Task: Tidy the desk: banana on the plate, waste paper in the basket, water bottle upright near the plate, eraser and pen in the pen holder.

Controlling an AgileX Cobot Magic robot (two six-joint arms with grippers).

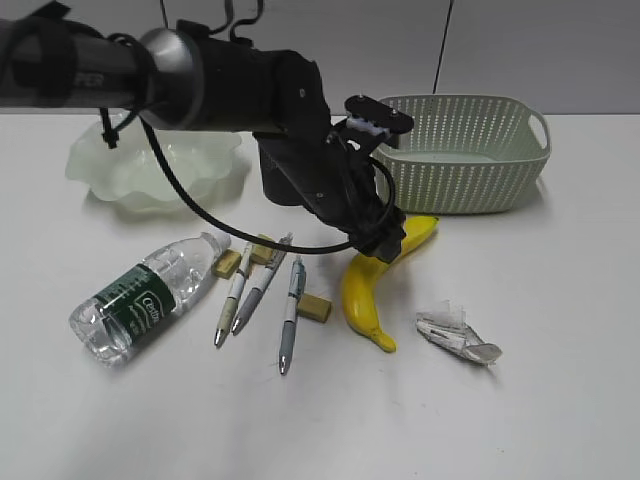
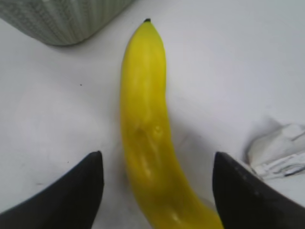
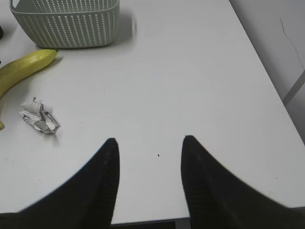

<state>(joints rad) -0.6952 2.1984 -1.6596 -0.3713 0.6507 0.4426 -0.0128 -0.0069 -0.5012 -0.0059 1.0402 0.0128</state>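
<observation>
From outside, the left gripper [image 1: 385,240] hides part of the banana [image 1: 365,300] lying on the desk [image 1: 560,300] before the basket [image 1: 465,150]. Its wrist view shows spread fingers [image 2: 76,195] straddling the banana [image 2: 143,124], untouched. The right gripper [image 3: 148,157], unseen outside, hovers half-open, empty, with waste paper [image 3: 39,117] nearby.

Left arm [image 1: 200,80]: a dark tubular link with faint pale lettering, joined by a polished silver-grey collar to matte black housings, with a black cable looping loose beneath them. Behind the left gripper [image 1: 385,235] sits a flat black bracket bearing small white fittings. Both wrist views show tapered, matte black fingers [image 3: 102,183] with rounded tips.
</observation>
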